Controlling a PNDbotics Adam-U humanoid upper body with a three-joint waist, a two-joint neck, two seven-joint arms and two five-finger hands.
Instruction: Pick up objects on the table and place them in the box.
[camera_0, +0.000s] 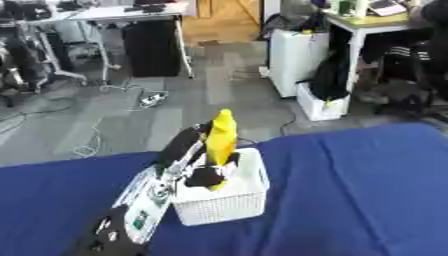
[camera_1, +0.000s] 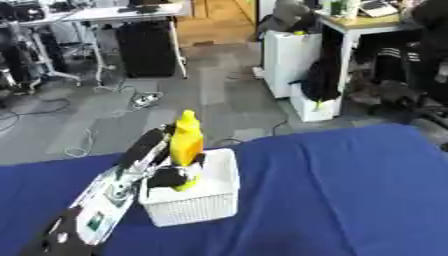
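A yellow bottle (camera_0: 221, 137) stands almost upright over the white slatted box (camera_0: 229, 202), its lower end down inside the box. My left hand (camera_0: 191, 150) reaches in from the lower left, over the box's left rim, with dark fingers (camera_0: 206, 176) curled round the yellow object's lower part. The box sits on the blue tablecloth (camera_0: 350, 190) left of centre. My right hand shows in neither view.
My left forearm (camera_0: 140, 210), silver and black, crosses the cloth at the lower left. Beyond the table's far edge lie grey floor, cables, a desk (camera_0: 114, 15) and a white cabinet (camera_0: 297, 55).
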